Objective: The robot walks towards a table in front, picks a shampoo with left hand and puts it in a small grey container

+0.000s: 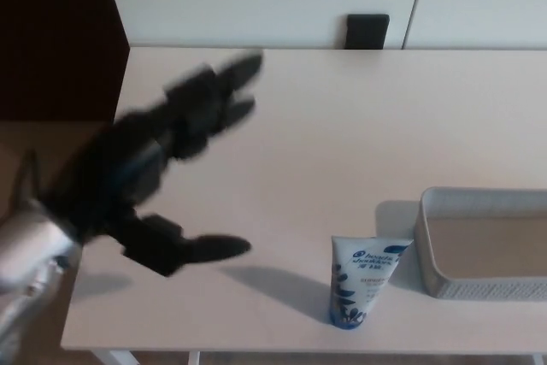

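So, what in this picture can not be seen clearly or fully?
- left hand: blurred by motion, head view; outline smeared.
- grey container: cut off by the right edge.
- shampoo tube: small print too small to read.
- black object behind the table: too small to identify.
- right hand: outside the frame.

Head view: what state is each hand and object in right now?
left hand: open, fingers spread, holding nothing, blurred above the table
right hand: not in view
shampoo tube: upright on its cap near the front edge, untouched, outside the container
grey container: upright on the table to the tube's right, looks empty, partly cut off by the picture's edge
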`<state>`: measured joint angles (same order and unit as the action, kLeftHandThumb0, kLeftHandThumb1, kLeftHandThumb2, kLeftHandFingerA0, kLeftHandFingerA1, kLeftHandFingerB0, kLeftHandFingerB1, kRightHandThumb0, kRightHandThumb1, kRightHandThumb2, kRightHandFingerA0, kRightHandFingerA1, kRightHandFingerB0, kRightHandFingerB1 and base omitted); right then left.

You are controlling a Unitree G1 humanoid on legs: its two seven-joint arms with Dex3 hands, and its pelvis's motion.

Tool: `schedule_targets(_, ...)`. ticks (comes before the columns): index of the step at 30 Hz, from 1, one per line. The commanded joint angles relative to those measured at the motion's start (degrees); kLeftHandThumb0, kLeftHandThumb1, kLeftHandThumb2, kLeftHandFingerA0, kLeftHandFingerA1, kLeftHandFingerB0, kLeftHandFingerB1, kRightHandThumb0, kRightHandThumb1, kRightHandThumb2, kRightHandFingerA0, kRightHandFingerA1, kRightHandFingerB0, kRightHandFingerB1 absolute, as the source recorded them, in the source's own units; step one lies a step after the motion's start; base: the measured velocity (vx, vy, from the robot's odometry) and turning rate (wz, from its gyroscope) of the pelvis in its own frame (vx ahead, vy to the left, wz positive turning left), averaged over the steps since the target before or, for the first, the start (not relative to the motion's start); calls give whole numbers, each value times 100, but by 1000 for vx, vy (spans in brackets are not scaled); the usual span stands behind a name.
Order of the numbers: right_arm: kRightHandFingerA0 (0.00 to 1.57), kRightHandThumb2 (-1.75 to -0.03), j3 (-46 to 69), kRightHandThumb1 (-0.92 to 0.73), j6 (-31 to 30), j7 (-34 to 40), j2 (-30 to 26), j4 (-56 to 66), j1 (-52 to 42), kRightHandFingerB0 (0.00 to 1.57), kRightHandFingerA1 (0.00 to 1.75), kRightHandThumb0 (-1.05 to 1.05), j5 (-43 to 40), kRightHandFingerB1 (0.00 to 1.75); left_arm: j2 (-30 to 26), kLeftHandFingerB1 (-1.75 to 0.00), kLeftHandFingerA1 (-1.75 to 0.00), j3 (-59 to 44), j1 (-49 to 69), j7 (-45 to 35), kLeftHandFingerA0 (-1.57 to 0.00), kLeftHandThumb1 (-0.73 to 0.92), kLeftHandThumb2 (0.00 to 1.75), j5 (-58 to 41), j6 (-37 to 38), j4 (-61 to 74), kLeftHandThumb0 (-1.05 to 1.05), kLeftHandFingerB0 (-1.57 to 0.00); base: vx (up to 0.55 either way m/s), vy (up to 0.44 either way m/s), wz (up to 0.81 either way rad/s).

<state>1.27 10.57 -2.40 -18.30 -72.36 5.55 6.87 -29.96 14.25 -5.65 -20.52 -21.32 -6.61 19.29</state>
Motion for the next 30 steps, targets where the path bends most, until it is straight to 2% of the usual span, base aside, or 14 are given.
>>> schedule_targets(1, 65, -58, -29, -61, -22, -32, -27, -11, 39, 47, 42, -30, 43, 36, 133, 0, -18, 459, -143, -194, 0, 39, 73, 640, -616, -594, -67, 0, -66, -81, 1)
schedule_targets(12, 64, -58, -28, -62, 3, -96, -10, 80, 39, 46, 42, -30, 8, 36, 517, 0, -18, 497, -162, -281, 0, 37, 71, 827, -790, -761, -63, 0, -78, -86, 1)
schedule_targets(18, 64, -58, -23, -61, -4, -102, -9, 106, 70, 47, 42, -30, 1, 36, 608, 0, -19, 590, -99, -285, 0, 40, 75, 1000, -951, -562, -68, 0, -15, -15, 0)
schedule_targets(19, 60, -72, -23, -53, 8, -107, -7, 101, 70, 43, 52, -38, 0, 45, 627, 0, -16, 616, -86, -307, 0, 41, 75, 1010, -964, -549, -70, 0, 0, 0, 0)
schedule_targets(20, 60, -72, -22, -53, 26, -115, -4, 94, 69, 43, 52, -38, -1, 45, 651, 0, -16, 658, -67, -338, 0, 41, 75, 1018, -974, -533, -70, 0, 0, 0, 0)
schedule_targets(21, 65, -58, -25, -61, 39, -117, -15, 107, 76, 46, 43, -29, 3, 36, 667, 0, -17, 665, -81, -345, 0, 41, 76, 1041, -944, -541, -71, 0, 0, 0, 0)
schedule_targets(23, 65, -58, -25, -61, 44, -119, -19, 113, 79, 46, 43, -29, 4, 36, 691, 0, -17, 655, -83, -363, 0, 41, 76, 1070, -941, -541, -71, 0, 0, 0, 0)
schedule_targets(24, 60, -72, -27, -53, 25, -116, -19, 110, 86, 43, 51, -38, 7, 45, 747, 0, -18, 673, -72, -366, 0, 39, 73, 1070, -935, -540, -67, 0, 0, 0, 0)
schedule_targets(26, 60, -72, -29, -53, -5, -111, -19, 106, 98, 43, 51, -38, 10, 45, 836, 0, -18, 695, -53, -374, 0, 39, 73, 1076, -927, -540, -67, 0, 0, 0, 0)
schedule_targets(27, 63, -58, -23, -61, 1, -116, -17, 106, 97, 47, 42, -29, 3, 36, 857, 0, -21, 748, -55, -356, 0, 40, 74, 1158, -891, -531, -68, 0, 0, 0, 0)
schedule_targets(30, 63, -58, -21, -61, 3, -119, -16, 105, 97, 47, 42, -29, 0, 36, 892, 0, -21, 754, -47, -368, 0, 40, 74, 1226, -880, -527, -68, 0, 0, 0, 0)
